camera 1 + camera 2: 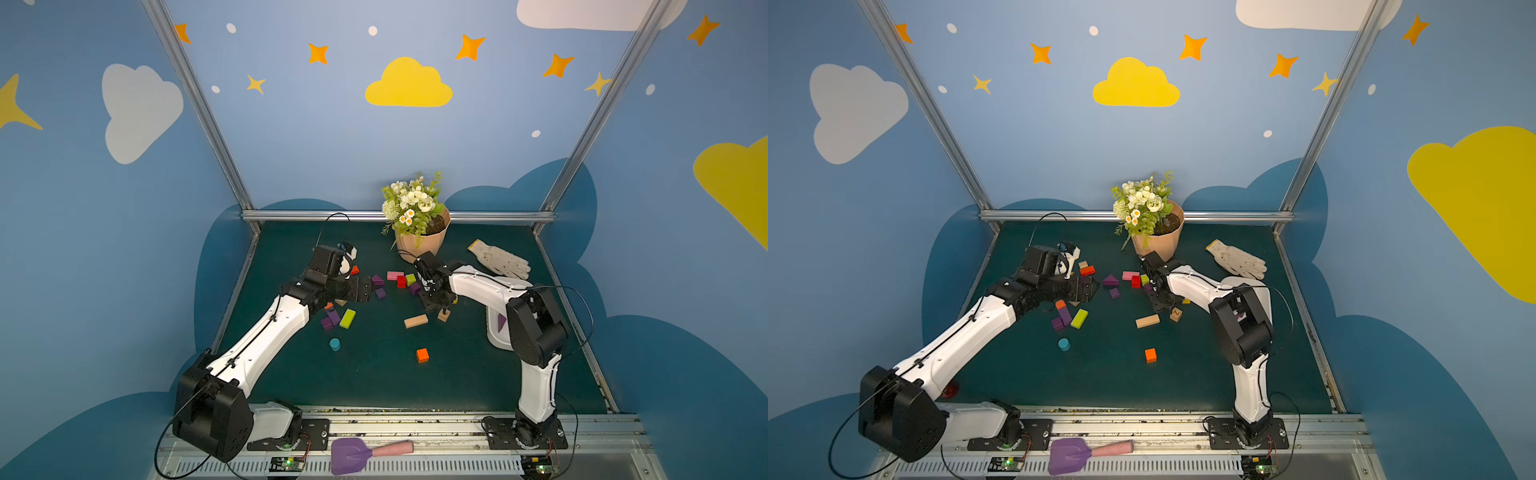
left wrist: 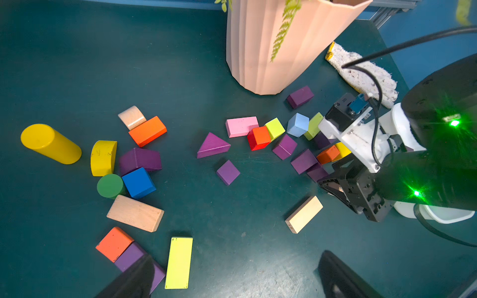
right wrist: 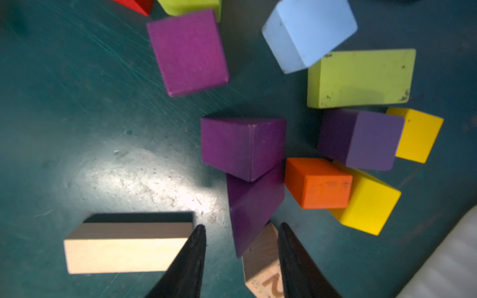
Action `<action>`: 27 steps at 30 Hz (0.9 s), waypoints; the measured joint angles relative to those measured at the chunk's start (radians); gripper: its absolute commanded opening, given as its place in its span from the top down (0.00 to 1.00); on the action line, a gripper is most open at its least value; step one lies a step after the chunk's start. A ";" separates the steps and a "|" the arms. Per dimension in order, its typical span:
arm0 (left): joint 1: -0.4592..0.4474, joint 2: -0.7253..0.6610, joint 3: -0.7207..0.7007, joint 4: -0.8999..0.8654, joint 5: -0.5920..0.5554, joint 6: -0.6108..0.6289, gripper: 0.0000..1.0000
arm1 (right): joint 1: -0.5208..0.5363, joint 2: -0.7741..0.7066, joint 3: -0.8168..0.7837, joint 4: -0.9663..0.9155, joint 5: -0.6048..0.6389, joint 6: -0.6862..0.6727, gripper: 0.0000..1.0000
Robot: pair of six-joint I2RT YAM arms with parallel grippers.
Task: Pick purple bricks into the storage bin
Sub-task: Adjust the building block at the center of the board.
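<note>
Several purple bricks lie scattered on the green table: a wedge (image 2: 213, 145), a cube (image 2: 228, 172) and an oblong (image 2: 300, 96) near the flowerpot. My right gripper (image 3: 241, 227) hangs low over a cluster of them. It is open, and the tip of a purple wedge (image 3: 254, 206) and a lettered wooden cube (image 3: 260, 260) lie between its fingers with a gap on one side. My left gripper (image 2: 235, 283) stands wide open above bare table, beside a purple brick (image 2: 131, 255). The white storage bin (image 1: 496, 334) sits behind the right arm, with one purple brick (image 1: 501, 322) showing inside.
A peach flowerpot (image 1: 422, 245) with flowers stands at the back. A white glove (image 1: 500, 259) lies at the back right. Orange, yellow, green, blue, pink and wooden blocks mix with the purple ones. A purple spade (image 1: 353, 455) lies on the front rail.
</note>
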 measured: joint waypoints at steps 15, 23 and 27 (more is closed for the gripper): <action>0.023 0.000 0.000 0.004 0.024 -0.015 0.00 | 0.038 0.005 -0.044 0.055 -0.022 -0.090 0.59; 0.036 0.000 0.000 0.006 0.034 -0.026 0.00 | 0.094 -0.045 -0.120 0.069 -0.065 -0.143 0.59; 0.040 0.000 0.000 0.010 0.039 -0.027 0.00 | 0.096 -0.104 -0.154 0.069 -0.071 -0.146 0.58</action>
